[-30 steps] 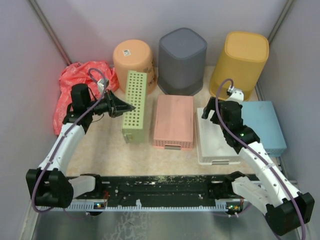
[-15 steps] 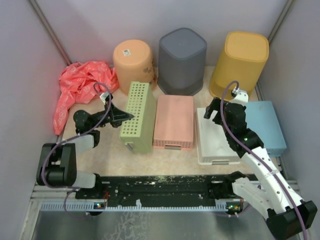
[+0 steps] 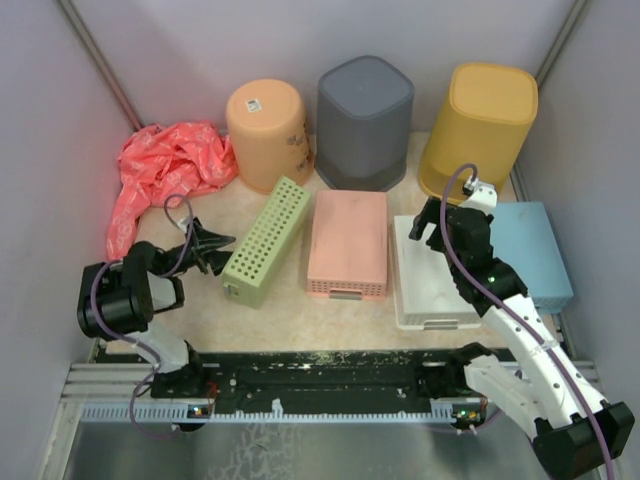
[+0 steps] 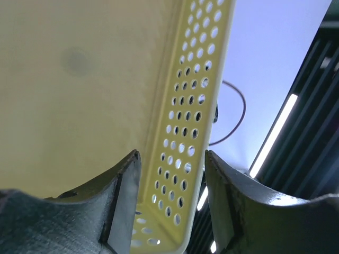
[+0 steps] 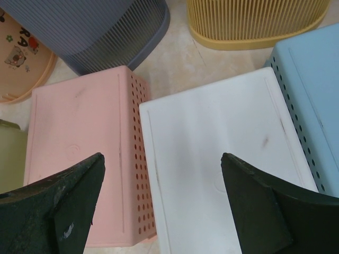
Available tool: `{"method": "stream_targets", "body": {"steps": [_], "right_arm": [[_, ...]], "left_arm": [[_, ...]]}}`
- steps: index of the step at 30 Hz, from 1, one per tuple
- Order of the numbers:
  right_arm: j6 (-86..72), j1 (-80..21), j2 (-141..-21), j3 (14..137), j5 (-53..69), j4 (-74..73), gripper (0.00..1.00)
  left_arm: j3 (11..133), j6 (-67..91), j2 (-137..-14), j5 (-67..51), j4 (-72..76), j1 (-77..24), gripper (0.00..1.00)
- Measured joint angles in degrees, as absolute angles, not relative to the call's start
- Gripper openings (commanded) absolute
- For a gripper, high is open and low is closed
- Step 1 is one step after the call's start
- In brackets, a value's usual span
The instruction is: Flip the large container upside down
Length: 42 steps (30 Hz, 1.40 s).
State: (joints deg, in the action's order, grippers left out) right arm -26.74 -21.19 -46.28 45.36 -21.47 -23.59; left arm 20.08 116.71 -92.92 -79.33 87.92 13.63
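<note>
The large container (image 3: pixel 265 240), a pale green perforated basket, lies slanted across the table left of centre, its near end toward my left gripper (image 3: pixel 212 250). That gripper hovers by the near-left end. In the left wrist view its jaws stand apart, and the container's holed wall (image 4: pixel 185 121) runs up between the fingers (image 4: pixel 127 180) with a gap on the right side. My right gripper (image 3: pixel 430 222) hovers open over the white basket (image 5: pixel 222 153), holding nothing (image 5: pixel 162 156).
An upturned pink basket (image 3: pixel 347 243), the white basket (image 3: pixel 430 285) and a blue one (image 3: pixel 535 250) lie in a row. Behind stand orange (image 3: pixel 268 120), grey (image 3: pixel 365 118) and yellow (image 3: pixel 482 125) bins. A red plastic bag (image 3: pixel 165 170) lies at the back left.
My left arm has dropped toward the near left. The green container has swung from lying straight to a slant. The left jaws have opened from shut. The right arm barely moved.
</note>
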Motion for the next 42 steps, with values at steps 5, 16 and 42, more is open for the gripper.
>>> {"method": "stream_targets", "body": {"steps": [5,16,42], "right_arm": [[-26.74,-21.19,-46.28,45.36,-21.54,-23.59,0.90],[-26.79,-21.19,-47.88,45.36,-20.97,-23.20,0.90],[-26.61,-21.19,-53.12,46.11,-16.88,-20.97,0.90]], "left_arm": [[15.75,114.98,-96.73,-80.84,87.92,20.25,0.57],[20.36,110.96,-94.21,-80.49,87.13,23.59,0.59],[66.00,11.44,-69.19,-13.63,-32.34,-12.62,0.45]]}}
